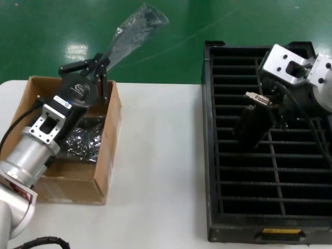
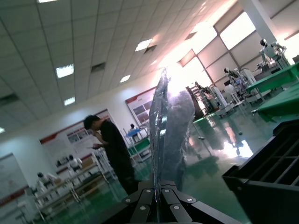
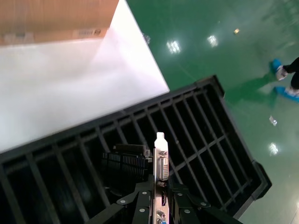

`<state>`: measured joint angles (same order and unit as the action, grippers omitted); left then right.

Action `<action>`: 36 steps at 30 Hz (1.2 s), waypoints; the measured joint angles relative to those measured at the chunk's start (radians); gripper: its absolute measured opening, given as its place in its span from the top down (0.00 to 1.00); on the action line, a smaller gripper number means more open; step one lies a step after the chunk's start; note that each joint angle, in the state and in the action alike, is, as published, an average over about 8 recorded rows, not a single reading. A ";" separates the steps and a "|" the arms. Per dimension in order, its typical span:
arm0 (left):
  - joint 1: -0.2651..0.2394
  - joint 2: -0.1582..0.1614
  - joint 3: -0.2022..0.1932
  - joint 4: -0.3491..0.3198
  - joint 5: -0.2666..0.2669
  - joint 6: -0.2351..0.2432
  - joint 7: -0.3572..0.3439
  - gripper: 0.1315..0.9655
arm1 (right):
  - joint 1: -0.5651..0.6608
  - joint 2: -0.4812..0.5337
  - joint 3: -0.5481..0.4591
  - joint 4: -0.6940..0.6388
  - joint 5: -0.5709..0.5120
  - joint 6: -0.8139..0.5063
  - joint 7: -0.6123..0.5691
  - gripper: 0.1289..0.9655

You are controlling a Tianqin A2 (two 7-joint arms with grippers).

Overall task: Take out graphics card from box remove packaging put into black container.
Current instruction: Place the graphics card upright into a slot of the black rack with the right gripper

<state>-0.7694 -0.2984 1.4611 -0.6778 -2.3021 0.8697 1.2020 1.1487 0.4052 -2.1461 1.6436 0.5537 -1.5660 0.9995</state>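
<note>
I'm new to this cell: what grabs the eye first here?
The left gripper, above the cardboard box, holds an empty plastic bag up in the air. Across the table, the right gripper holds the graphics card over the black slotted tray.

Glossy green floor (image 1: 207, 21), white table (image 1: 161, 155), apparently ceiling panel lights (image 2: 64, 70).

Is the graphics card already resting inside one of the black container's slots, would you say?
No, the right claw holds the graphics card tilted above the black container.
</note>
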 joint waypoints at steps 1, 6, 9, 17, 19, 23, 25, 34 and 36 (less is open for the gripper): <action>0.017 0.001 0.002 -0.032 0.007 -0.014 -0.032 0.99 | 0.008 0.000 -0.010 -0.016 0.003 -0.001 -0.007 0.94; 0.072 0.005 0.002 -0.135 0.040 -0.063 -0.143 0.99 | 0.030 -0.004 -0.038 -0.070 0.014 -0.003 -0.043 0.94; 0.088 0.008 -0.004 -0.163 0.058 -0.077 -0.182 0.99 | 0.039 -0.003 -0.050 -0.086 0.026 -0.003 -0.057 0.94; 0.099 0.019 -0.026 -0.176 0.099 -0.085 -0.221 0.99 | 0.085 0.034 -0.124 -0.074 0.094 -0.004 -0.028 0.94; 0.098 0.022 -0.032 -0.172 0.107 -0.083 -0.221 0.99 | 0.101 0.048 -0.152 -0.061 0.116 -0.004 -0.006 0.94; 0.097 0.030 -0.042 -0.165 0.122 -0.080 -0.220 0.99 | 0.127 0.075 -0.205 -0.034 0.154 -0.004 0.041 0.94; 0.098 0.033 -0.046 -0.164 0.128 -0.079 -0.220 0.99 | 0.133 0.086 -0.223 -0.022 0.167 -0.004 0.060 0.94; 0.098 0.041 -0.062 -0.162 0.149 -0.072 -0.225 0.99 | 0.093 0.094 -0.204 -0.005 0.152 0.005 0.058 0.94; 0.096 0.041 -0.067 -0.158 0.152 -0.069 -0.224 0.99 | 0.079 0.091 -0.190 -0.008 0.142 0.013 0.042 0.94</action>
<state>-0.6733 -0.2572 1.3944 -0.8354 -2.1498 0.8006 0.9780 1.2278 0.4959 -2.3357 1.6355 0.6961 -1.5531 1.0414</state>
